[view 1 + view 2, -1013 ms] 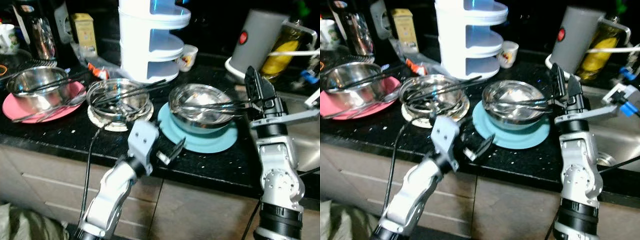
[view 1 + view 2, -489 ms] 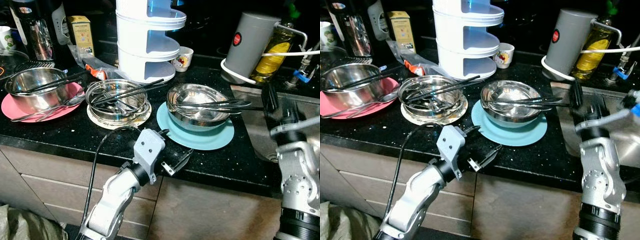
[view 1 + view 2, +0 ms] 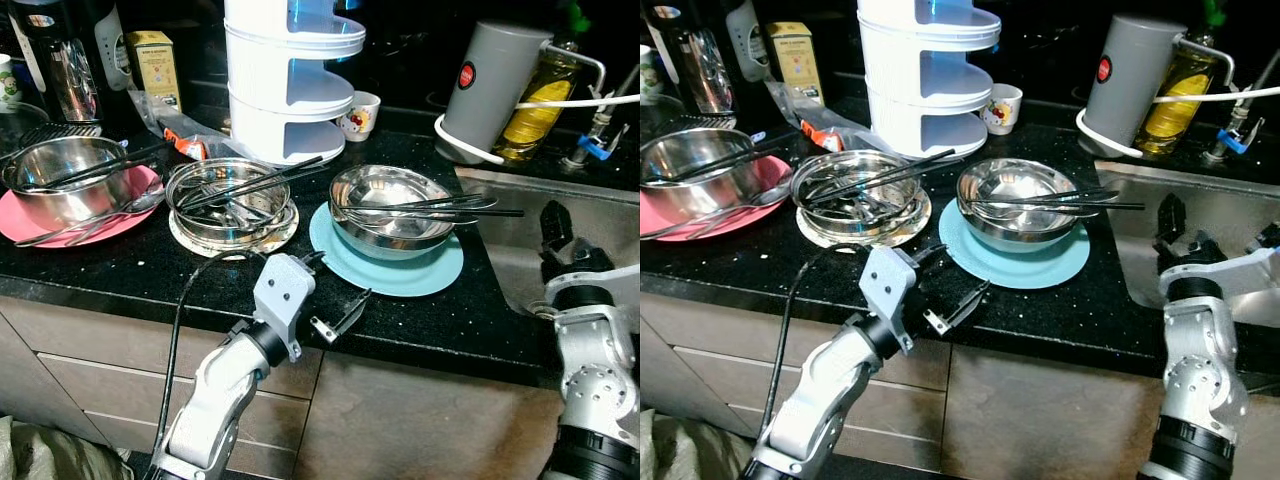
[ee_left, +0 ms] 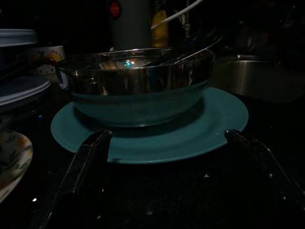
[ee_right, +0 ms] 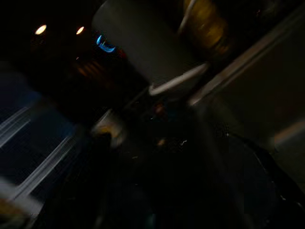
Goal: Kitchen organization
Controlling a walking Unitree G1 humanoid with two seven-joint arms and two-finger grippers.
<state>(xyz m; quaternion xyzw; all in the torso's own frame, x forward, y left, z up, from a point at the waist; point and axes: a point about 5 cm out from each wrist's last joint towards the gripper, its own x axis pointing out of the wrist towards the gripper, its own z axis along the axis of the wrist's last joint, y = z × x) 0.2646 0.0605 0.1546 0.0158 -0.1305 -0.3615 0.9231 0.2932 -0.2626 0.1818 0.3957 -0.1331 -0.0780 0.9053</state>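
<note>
**Left gripper open before the teal plate and steel bowl**

On the black speckled desk [image 3: 120, 270] a teal plate [image 3: 430, 275] carries a steel bowl [image 3: 390, 215], with black chopsticks [image 3: 450, 211] lying across the bowl's rim and reaching out toward the sink [image 3: 510, 250]. The left gripper [image 3: 335, 320] hovers at the desk's front edge, just short of the plate, its two black fingers [image 4: 83, 162] spread apart and holding nothing; the left wrist view looks straight at the bowl between them. The right gripper [image 3: 553, 235] points about level over the sink, apart from the bowl; I cannot tell whether it is open.

To the left sit a second steel bowl [image 3: 230, 195] of cutlery on a pale plate, and a third bowl [image 3: 60, 185] on a pink plate [image 3: 25, 220]. Behind stand a white tiered rack [image 3: 290, 80], a small cup [image 3: 358, 115] and a grey canister [image 3: 490, 85].
</note>
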